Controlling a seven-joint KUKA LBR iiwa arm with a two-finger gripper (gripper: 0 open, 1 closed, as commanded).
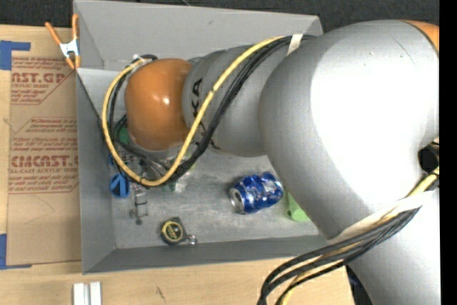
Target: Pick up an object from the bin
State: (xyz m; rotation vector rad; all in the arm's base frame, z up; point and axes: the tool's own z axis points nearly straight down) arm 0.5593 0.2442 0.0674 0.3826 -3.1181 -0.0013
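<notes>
My gripper (146, 163) is low in the left part of the bin, and just its dark body shows under the arm's orange wrist cover. A small blue plastic piece (118, 185) lies right beside it on the left. Just in front of it is a thin dark metal piece (139, 208); whether this is a loose thing or part of the gripper I cannot tell. A bit of something green (123, 133) peeks out on the far side of the gripper, against the left wall.
A small round yellow-and-black tape measure (173, 231) lies by the bin's front wall. A crushed blue can (255, 193) rests in the front middle, with a green thing (295, 211) to its right, half under the arm. The arm covers the bin's back and right.
</notes>
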